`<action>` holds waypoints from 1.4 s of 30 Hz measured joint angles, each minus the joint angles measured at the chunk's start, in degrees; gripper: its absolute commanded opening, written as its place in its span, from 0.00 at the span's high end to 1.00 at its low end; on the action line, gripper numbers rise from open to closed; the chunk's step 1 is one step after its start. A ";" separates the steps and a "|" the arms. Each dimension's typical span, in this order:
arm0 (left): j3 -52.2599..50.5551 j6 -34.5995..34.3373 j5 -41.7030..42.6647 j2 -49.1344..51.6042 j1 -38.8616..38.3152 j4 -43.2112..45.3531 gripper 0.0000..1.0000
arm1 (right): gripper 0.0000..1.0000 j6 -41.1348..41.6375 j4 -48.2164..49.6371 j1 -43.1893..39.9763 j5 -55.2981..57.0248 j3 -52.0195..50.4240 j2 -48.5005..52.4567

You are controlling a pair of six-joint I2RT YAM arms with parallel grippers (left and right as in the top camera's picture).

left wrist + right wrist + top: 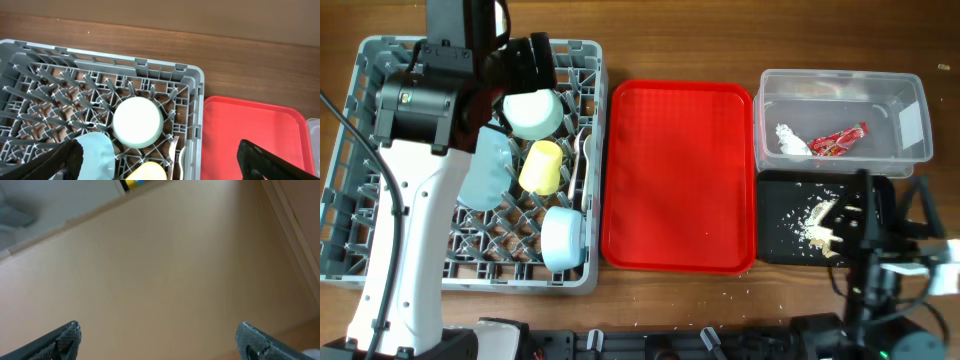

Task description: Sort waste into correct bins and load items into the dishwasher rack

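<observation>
Left end effector [160, 150]: spread wide and holding nothing, above the far part of the dishwasher rack, with the pale green bowl showing between its fingers in the left wrist view.
Right end effector [159, 332]: spread and holding nothing; its wrist camera faces only a plain beige surface. From overhead its arm stands at the near right edge of the tabletop, beside the black tray.
Dishwasher rack [380, 60]: a grey pegged crate on the left side of the wooden tabletop [680, 40].
Pale green bowl [533, 113]: in the rack, turned mouth-down on the pegs.
Yellow cup [542, 166]: in the rack, just in front of the bowl.
Light blue plate [485, 168]: stands on edge among the pegs, left of the cup.
White plastic fork [173, 148]: in the rack, right of the bowl and near the rack's right wall.
Red serving tray [680, 175]: between the rack and the bins.
Clear plastic tub [910, 95]: far right, holding the crumpled white napkin [792, 140] and the red snack wrapper [838, 141] side by side.
Black tray [780, 235]: just in front of the tub, with whitish food scraps [820, 220] heaped near its middle and loose crumbs around them.
</observation>
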 measured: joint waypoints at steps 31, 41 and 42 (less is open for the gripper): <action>0.00 0.00 0.00 0.00 0.00 0.00 0.00 | 0.00 -13.42 -6.67 -4.79 -12.48 -20.59 -2.67; 0.00 0.02 0.00 0.00 0.00 -0.02 0.00 | 0.00 -13.42 -6.67 -4.79 -12.48 -20.59 -2.67; 0.00 0.02 0.00 0.00 0.00 0.00 0.00 | 0.00 -13.42 -6.67 -4.79 -12.48 -20.59 -2.67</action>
